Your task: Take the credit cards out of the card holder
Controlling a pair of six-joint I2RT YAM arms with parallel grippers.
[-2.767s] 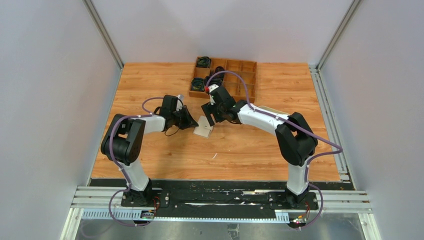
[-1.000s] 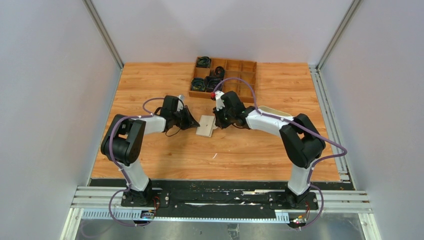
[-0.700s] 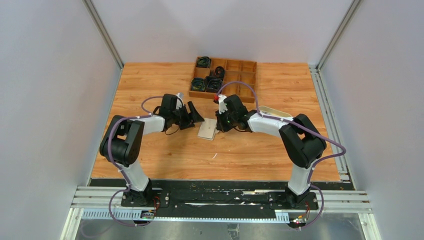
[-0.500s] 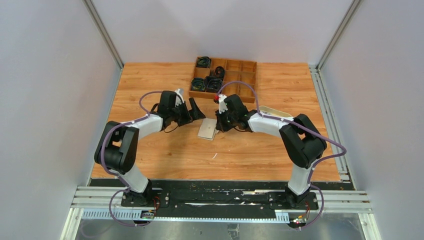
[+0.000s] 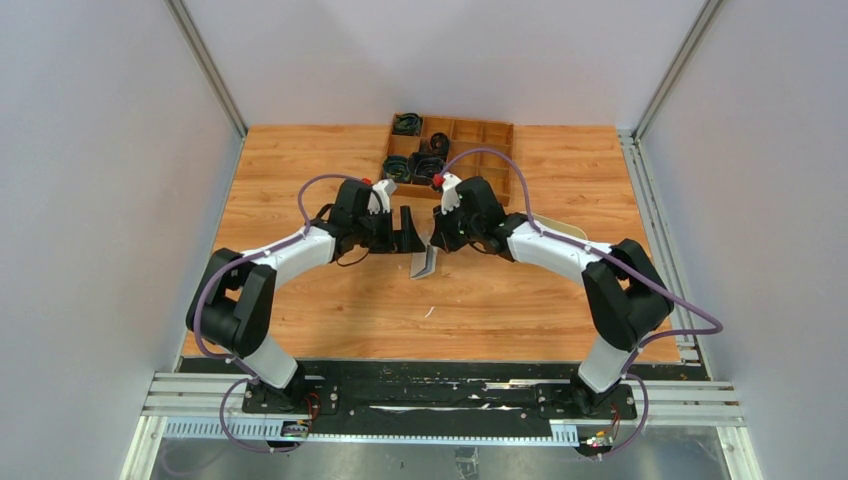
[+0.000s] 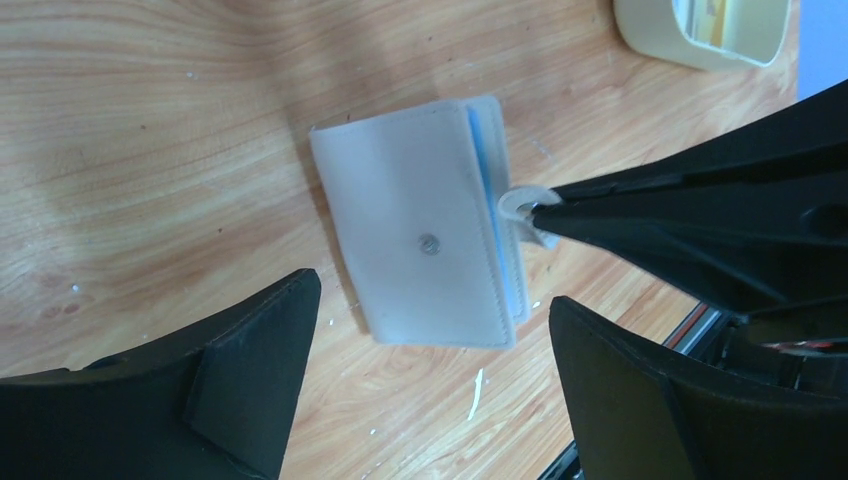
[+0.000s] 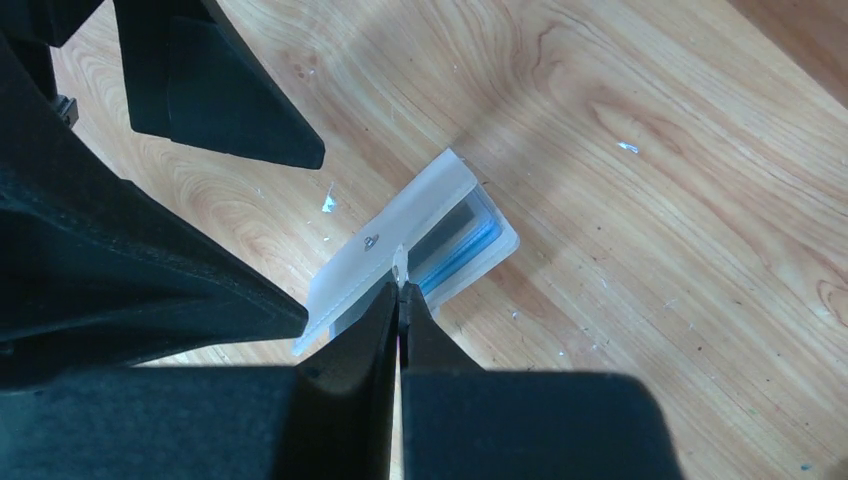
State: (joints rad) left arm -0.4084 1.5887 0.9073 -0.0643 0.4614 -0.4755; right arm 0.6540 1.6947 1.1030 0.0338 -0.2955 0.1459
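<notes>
The card holder (image 5: 424, 262) is a pale folded wallet with a snap stud on its flap (image 6: 420, 240). My right gripper (image 7: 400, 285) is shut on its small snap tab (image 6: 520, 205) and holds that edge up, so the holder hangs tilted over the table. Blue edges of the credit cards (image 6: 487, 150) show between the holder's leaves (image 7: 462, 250). My left gripper (image 6: 432, 295) is open, its two fingers standing wide on either side of the holder's near end and touching nothing. In the top view the left gripper (image 5: 410, 230) sits just left of the right gripper (image 5: 437, 238).
A brown wooden compartment box (image 5: 450, 155) with black cable coils stands at the back of the table. A cream oval tray (image 5: 555, 225) lies under the right forearm, something yellow inside it (image 6: 700, 30). Small white scraps (image 5: 428, 312) lie on the wood.
My left gripper let go of the holder, opened wide and rose. My right gripper, now shut on the tab, pulled the holder up onto its edge.
</notes>
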